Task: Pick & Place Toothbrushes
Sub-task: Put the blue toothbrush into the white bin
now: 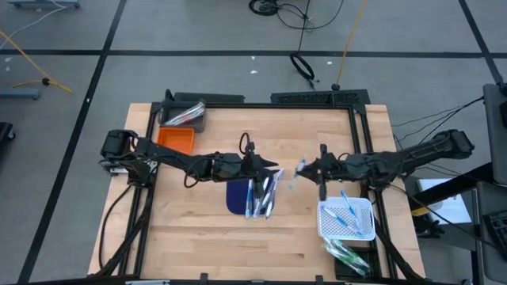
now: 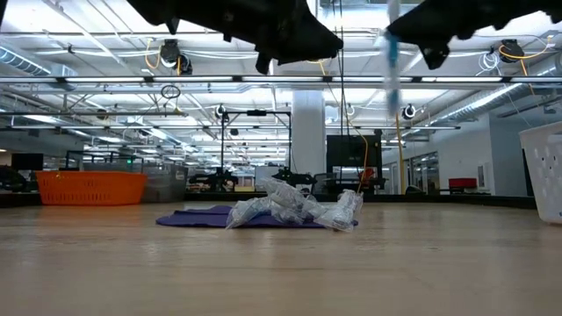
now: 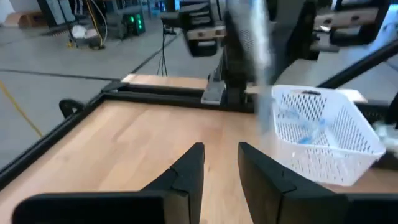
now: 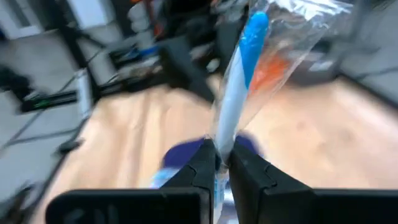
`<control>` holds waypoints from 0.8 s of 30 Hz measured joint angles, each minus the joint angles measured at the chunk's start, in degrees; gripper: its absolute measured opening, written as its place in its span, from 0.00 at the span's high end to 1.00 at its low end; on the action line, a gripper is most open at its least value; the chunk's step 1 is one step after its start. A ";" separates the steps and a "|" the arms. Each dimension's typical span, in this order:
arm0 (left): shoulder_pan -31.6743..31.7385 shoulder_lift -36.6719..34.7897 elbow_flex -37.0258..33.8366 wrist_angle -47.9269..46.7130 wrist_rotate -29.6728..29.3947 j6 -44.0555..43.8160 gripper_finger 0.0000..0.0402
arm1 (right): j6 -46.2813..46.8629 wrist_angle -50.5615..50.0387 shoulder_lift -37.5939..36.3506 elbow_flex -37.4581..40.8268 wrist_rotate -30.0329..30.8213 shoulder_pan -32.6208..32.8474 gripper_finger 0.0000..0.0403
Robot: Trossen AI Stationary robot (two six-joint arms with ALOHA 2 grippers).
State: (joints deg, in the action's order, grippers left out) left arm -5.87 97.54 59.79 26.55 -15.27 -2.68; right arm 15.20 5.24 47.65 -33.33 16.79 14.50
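I read no writing on the wrapped blue-and-white toothbrush (image 4: 239,81); my right gripper (image 4: 222,163) pinches it around the middle above the table (image 1: 190,229). Left gripper (image 3: 221,163) hangs part-open, empty, above the toothbrush pile (image 1: 261,194) on the mat (image 1: 236,198).

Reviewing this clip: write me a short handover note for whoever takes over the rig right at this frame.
Right claw: shut on a wrapped blue-and-white toothbrush, held in the air above the table's middle.
Left claw: open and empty, raised over the dark blue mat.
Things: a pile of wrapped toothbrushes lies on the mat. Several are already in the white basket at the right; a few more lie in a dark bin just in front of it. An orange bin and a dark bin sit at the back left.
Done: some toothbrushes moved to the basket.
Left: place the held one, probably into the basket, then clear the pile.
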 joint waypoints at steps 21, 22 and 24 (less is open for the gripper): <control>0.00 -0.20 -0.02 -1.99 -0.15 -0.59 0.74 | 30.28 -45.32 -16.01 -0.01 -35.07 0.32 0.96; 0.00 -0.20 -0.02 -1.99 -0.20 -0.58 0.74 | 31.35 -46.57 -15.99 -0.01 -35.72 0.51 0.96; 0.00 -0.20 0.00 -1.98 -0.22 -0.59 0.74 | 32.47 -49.08 -15.99 -0.01 -36.89 1.01 0.96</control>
State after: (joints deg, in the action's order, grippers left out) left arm -5.87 97.34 59.79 24.57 -15.49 -3.27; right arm 47.67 -43.84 31.66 -33.34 -20.10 15.51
